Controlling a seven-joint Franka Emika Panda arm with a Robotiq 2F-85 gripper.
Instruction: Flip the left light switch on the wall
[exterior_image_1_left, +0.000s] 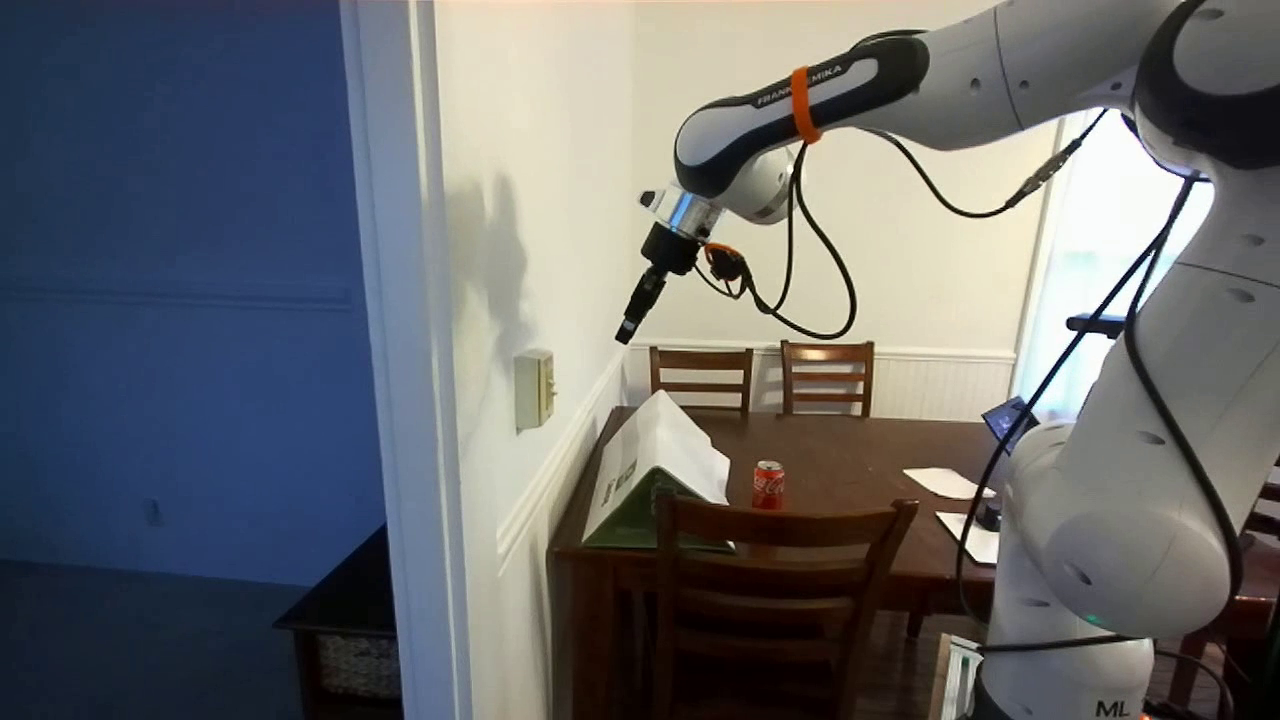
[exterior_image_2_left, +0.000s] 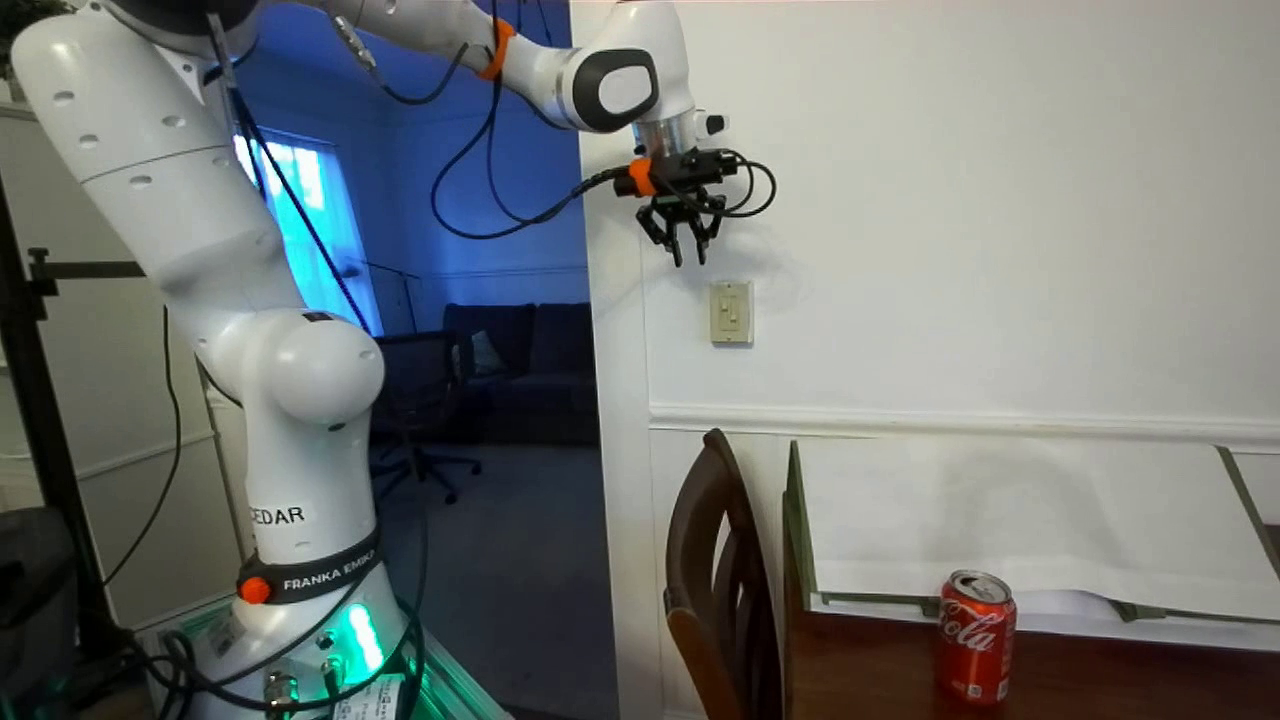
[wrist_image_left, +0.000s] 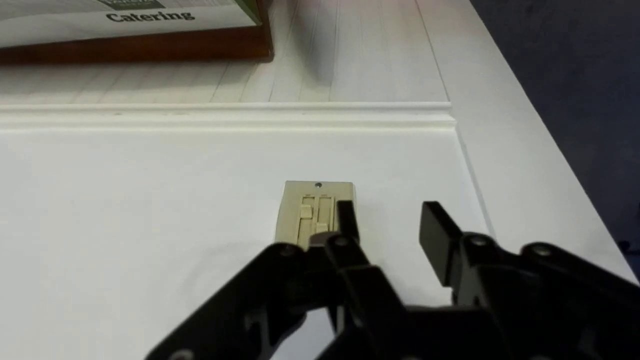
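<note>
The cream switch plate (exterior_image_2_left: 718, 335) is on the white wall (exterior_image_2_left: 950, 200); it also shows in the other exterior view (exterior_image_1_left: 527, 392) and the wrist view (wrist_image_left: 291, 200). It holds two small sliding tabs. The left light switch (exterior_image_2_left: 725, 306) sits slightly higher than the right one. The wrist picture stands upside down, so the left switch (wrist_image_left: 322, 227) is its right-hand tab there. My gripper (exterior_image_2_left: 690, 258) is partly open and empty, above and left of the plate. It is apart from the wall, as an exterior view (exterior_image_1_left: 625, 335) shows. One finger hides part of the plate in the wrist view (wrist_image_left: 389, 220).
A white trim edge (exterior_image_1_left: 405, 350) ends the wall beside the blue-lit room. Below the plate run a rail (exterior_image_2_left: 900, 420), a wooden chair (exterior_image_2_left: 725, 560), and a table (exterior_image_1_left: 850, 450) with a white-and-green box (exterior_image_1_left: 655, 450) and a red can (exterior_image_2_left: 977, 640).
</note>
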